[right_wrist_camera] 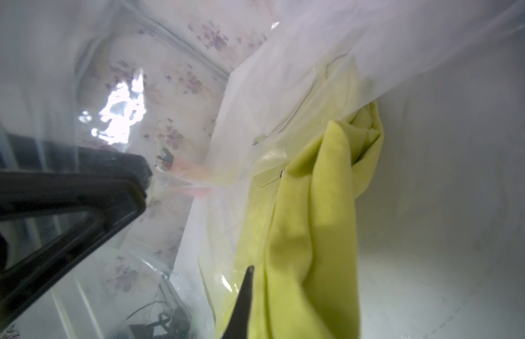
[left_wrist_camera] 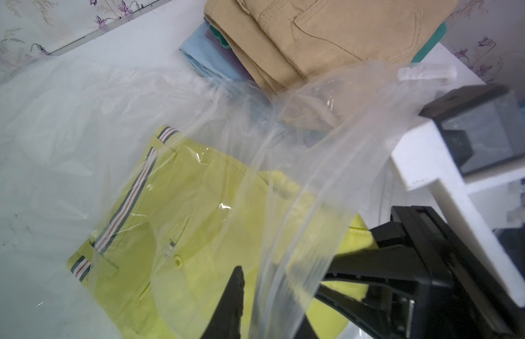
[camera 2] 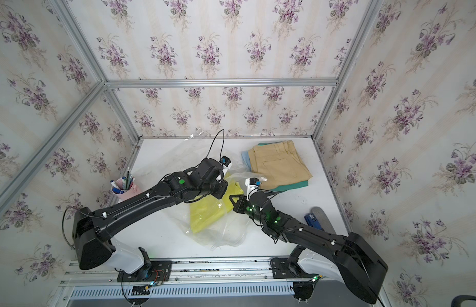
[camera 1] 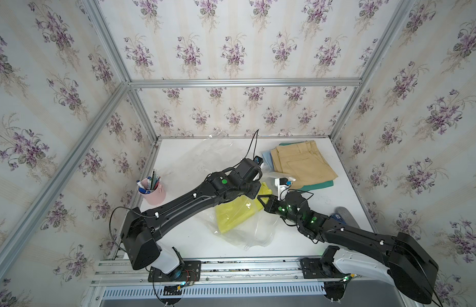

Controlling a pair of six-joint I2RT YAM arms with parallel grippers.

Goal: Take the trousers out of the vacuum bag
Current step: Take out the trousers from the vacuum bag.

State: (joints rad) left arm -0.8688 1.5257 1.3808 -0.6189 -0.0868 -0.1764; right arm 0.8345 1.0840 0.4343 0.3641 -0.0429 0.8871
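The yellow trousers [camera 1: 231, 216] [camera 2: 207, 212] lie partly inside the clear, crinkly vacuum bag [camera 1: 247, 240] [camera 2: 223, 236] at mid-table. My left gripper [left_wrist_camera: 271, 296] is opening to let go of the bag's zip-seal edge above the cloth. My right gripper [camera 1: 263, 200] [right_wrist_camera: 270, 281] is at the bag's mouth, shut on a bunched corner of the yellow trousers [right_wrist_camera: 328, 205]. Its second finger is hidden behind the cloth. In the left wrist view the striped waistband [left_wrist_camera: 129, 205] shows through the plastic.
A stack of folded trousers, khaki [camera 1: 303, 162] on top over light blue [camera 1: 266, 156] and teal [camera 1: 320, 184], sits at the back right. A pink cup of pens [camera 1: 151, 191] stands at the left edge. A blue and grey object [camera 1: 343, 216] lies by the right edge.
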